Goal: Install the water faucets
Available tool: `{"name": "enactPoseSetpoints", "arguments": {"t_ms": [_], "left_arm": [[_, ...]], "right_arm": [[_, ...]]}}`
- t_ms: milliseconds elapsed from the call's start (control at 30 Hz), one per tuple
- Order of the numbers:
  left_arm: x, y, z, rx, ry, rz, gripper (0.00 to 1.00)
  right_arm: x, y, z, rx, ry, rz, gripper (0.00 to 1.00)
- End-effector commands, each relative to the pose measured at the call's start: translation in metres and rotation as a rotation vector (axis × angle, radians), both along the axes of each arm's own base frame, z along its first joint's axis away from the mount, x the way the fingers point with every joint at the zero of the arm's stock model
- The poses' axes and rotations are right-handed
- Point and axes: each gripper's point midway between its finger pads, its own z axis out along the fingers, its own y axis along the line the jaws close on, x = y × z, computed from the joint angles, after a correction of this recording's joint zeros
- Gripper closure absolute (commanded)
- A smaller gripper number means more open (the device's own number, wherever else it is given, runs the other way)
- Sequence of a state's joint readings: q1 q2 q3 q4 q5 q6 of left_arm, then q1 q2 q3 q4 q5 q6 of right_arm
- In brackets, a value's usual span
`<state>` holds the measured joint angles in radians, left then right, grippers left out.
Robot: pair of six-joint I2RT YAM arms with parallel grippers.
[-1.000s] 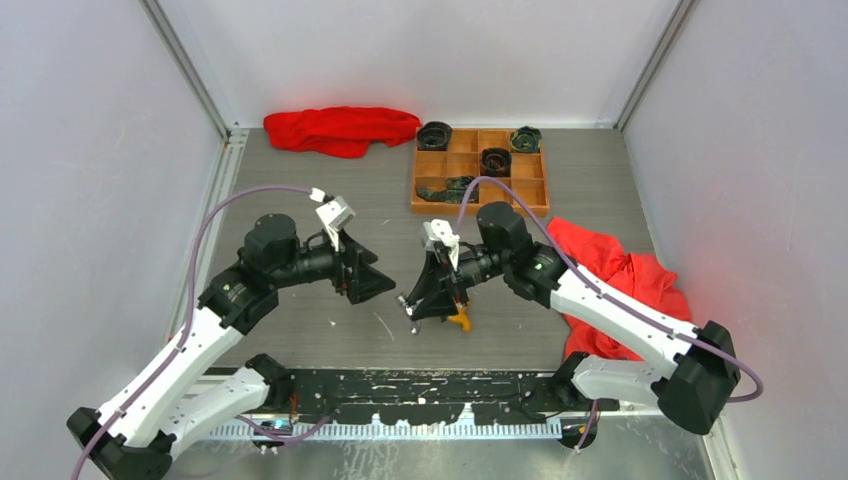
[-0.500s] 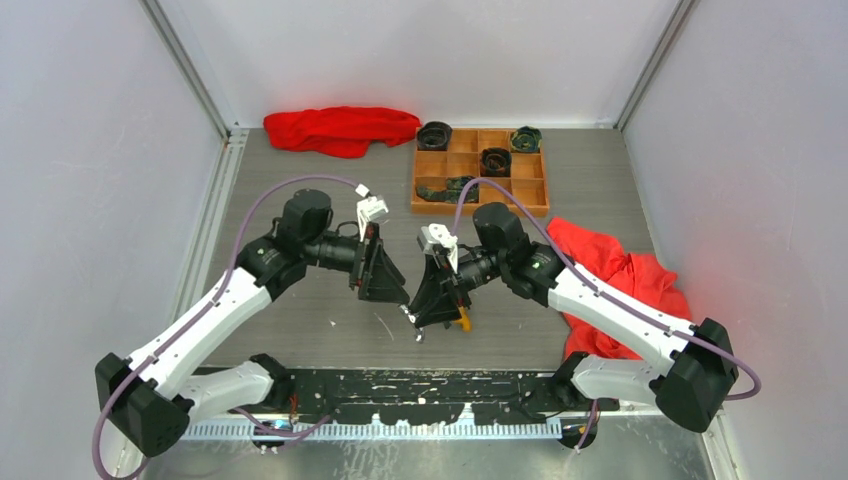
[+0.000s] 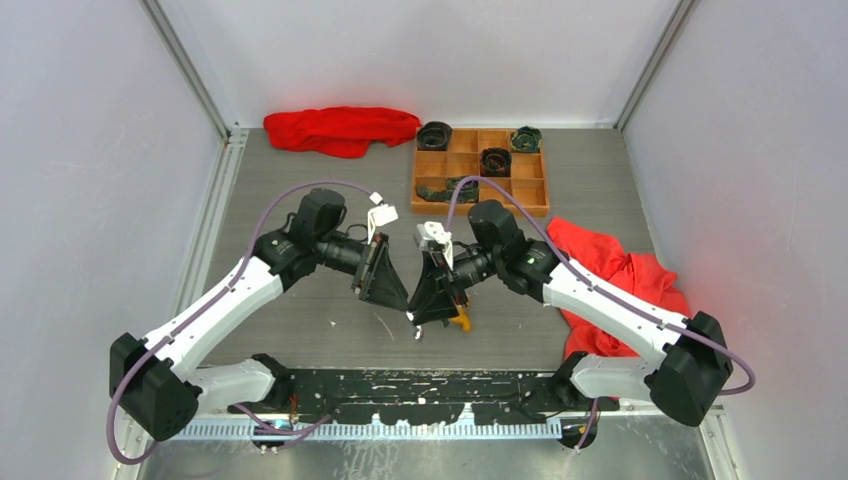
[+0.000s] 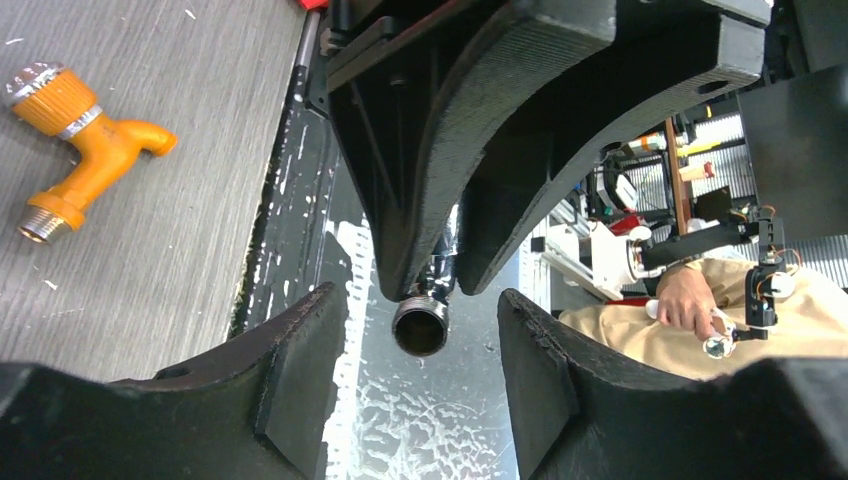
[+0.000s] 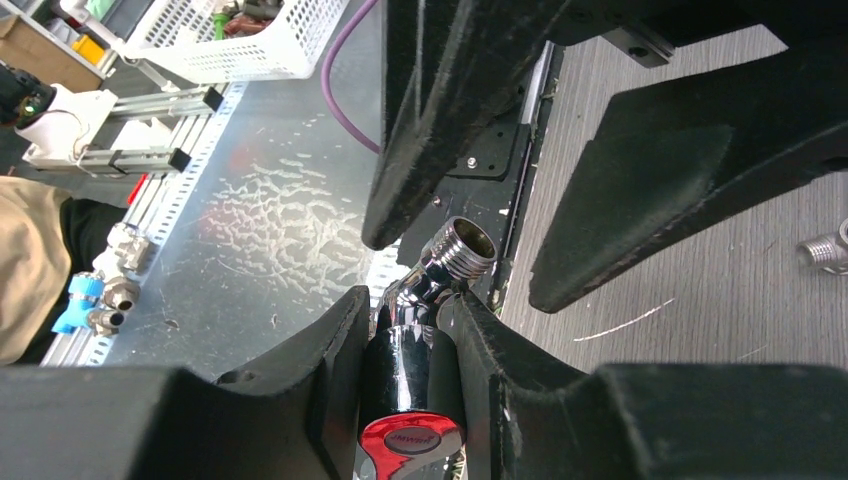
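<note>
Arms angle inward; left fingers flank silver faucet in right fingers.

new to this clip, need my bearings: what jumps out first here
At the centre, the right gripper clamps a shiny silver faucet, its threaded end pointing into the gap of the open left gripper. An orange faucet lies loose on the table beside them. A red cloth sits at the back left, another at the right.

— Where is the orange tap?
— Lying on the desk, under the right gripper.
— And the silver tap?
— Threaded end between the left fingers, untouched; the right fingers pinch it.
</note>
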<state>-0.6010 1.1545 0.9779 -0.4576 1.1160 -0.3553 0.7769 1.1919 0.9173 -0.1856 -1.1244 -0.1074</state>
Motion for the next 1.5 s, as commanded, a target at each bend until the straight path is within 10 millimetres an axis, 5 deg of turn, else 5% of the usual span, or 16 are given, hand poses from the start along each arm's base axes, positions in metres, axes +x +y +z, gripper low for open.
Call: {"name": "enactPoseSetpoints", "arguments": {"t_ms": [0,133,233,600,900,1033,1233,1467], "left_arm": [[-0.006,0.001,0.013,-0.039,-0.025,-0.046,0.43],[-0.009,0.001,0.011,-0.036,-0.012,-0.060,0.55],[-0.011,0.002,0.004,-0.023,0.002,-0.068,0.45],[-0.013,0.003,-0.013,0.028,0.035,-0.075,0.43],[-0.009,0.001,-0.011,0.024,0.009,-0.064,0.97],[-0.006,0.000,-0.010,0.029,-0.006,-0.049,1.00],[0.005,-0.001,-0.006,0.047,-0.055,0.013,1.00],[0.014,-0.003,-0.006,0.051,-0.075,0.057,1.00]], "right_arm": [[0.006,0.005,0.022,0.053,-0.055,0.005,0.99],[0.007,0.006,0.023,0.052,-0.053,0.003,0.99],[0.009,0.007,0.022,0.049,-0.054,-0.003,0.99],[0.013,0.009,0.022,0.043,-0.053,-0.017,0.99],[0.017,0.010,0.015,0.023,-0.047,-0.041,0.99],[0.022,0.011,0.011,0.005,-0.050,-0.072,0.99],[0.038,0.013,0.009,-0.017,-0.080,-0.162,0.61],[0.072,0.004,0.027,0.033,-0.151,-0.424,0.32]]}}
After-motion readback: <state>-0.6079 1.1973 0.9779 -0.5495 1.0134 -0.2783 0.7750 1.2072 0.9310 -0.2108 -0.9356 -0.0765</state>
